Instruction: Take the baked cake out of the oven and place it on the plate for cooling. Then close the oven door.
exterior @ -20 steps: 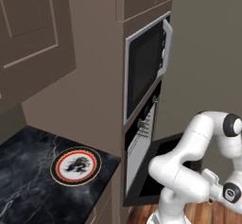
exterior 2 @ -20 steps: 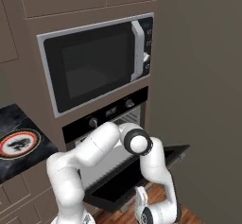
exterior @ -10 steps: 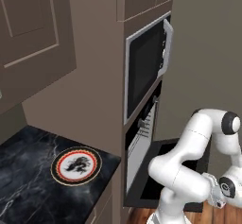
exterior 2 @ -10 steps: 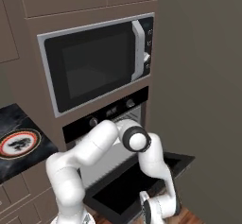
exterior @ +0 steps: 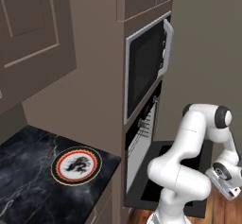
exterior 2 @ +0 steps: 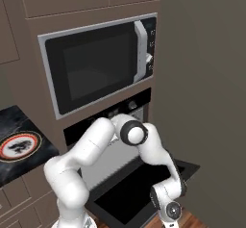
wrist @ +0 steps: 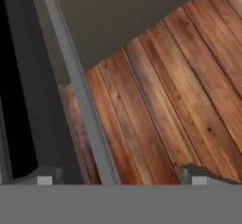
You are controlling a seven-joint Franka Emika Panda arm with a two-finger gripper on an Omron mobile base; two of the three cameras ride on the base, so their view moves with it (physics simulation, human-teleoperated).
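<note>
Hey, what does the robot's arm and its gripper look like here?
The arm is glossy white, built of rounded tube-like segments with dark joint caps. At its end sits a white hand with a round grey disc. The gripper has two small fingertips, grey in the hand view.

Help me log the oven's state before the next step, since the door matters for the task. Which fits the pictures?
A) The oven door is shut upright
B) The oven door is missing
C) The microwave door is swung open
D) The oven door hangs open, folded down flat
D: the oven door lies dropped down, roughly level, in front of the oven, with the wire racks showing in the open cavity in the left base view.
</note>
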